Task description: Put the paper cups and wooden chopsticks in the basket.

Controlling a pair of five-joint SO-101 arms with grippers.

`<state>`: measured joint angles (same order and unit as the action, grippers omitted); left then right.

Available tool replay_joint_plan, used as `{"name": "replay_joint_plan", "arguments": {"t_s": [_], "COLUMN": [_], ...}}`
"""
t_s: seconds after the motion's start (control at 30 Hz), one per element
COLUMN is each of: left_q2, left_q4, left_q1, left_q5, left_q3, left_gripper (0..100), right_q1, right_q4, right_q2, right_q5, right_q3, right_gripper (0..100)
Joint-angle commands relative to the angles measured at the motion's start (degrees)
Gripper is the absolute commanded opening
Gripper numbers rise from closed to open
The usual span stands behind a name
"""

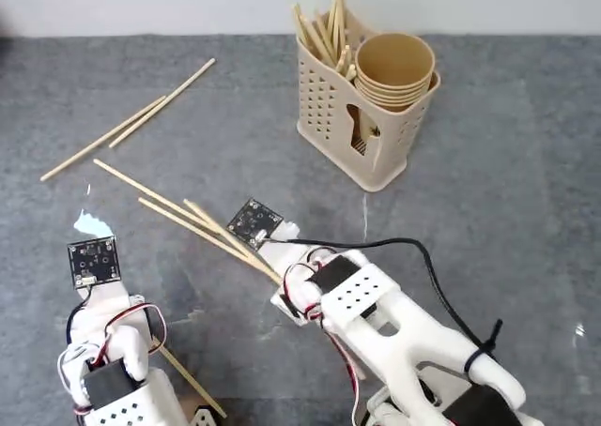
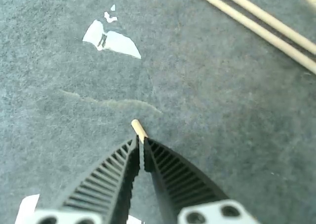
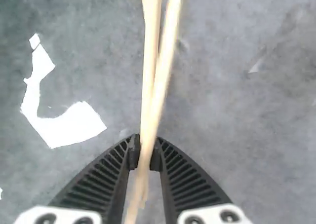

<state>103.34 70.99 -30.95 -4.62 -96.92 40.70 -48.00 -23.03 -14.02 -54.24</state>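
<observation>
Left tool (image 2: 140, 145) pinches the tip of one chopstick (image 2: 138, 129) just above the grey tabletop (image 2: 222, 110). Right tool (image 3: 144, 147) clamps a pair of chopsticks (image 3: 153, 76) at mid-table. Basket (image 1: 333, 116) on the far side holds stacked paper cups (image 1: 394, 65) and upright sticks (image 1: 319, 32); loose chopsticks (image 1: 131, 126) lie far left

You're at robot test bench, lab or workshop sort. Grey felt-like worktop (image 1: 526, 163), plain white wall (image 1: 141, 4) at 12 o'clock. White plastic left arm (image 1: 117, 388), right arm (image 1: 404, 332), bare wiring (image 1: 413, 248) at 6 o'clock.
</observation>
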Motion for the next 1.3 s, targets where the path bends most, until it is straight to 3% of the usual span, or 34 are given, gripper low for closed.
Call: {"name": "replay_joint_plan", "arguments": {"t_s": [0.0, 0.27, 0.7, 1.27], "left_q2": [1.0, 1.0, 1.0, 1.0], "left_q4": [0.2, 0.2, 0.2, 0.2], "left_q1": [0.3, 0.3, 0.3, 0.3], "left_q5": [-0.2, -0.2, -0.2, -0.2], "left_q3": [0.5, 0.5, 0.5, 0.5], "left_gripper": [1, 1, 1, 1], "right_q1": [-0.7, -1.8, 4.6, 9.9], "right_q4": [-0.6, -0.5, 0.0, 0.0], "right_q2": [0.0, 0.0, 0.8, 31.9], "right_q5": [-1.3, -1.3, 1.3, 2.9], "right_q3": [1.8, 2.2, 13.0, 31.9], "right_gripper": [1.2, 10.4, 10.9, 10.8]}}
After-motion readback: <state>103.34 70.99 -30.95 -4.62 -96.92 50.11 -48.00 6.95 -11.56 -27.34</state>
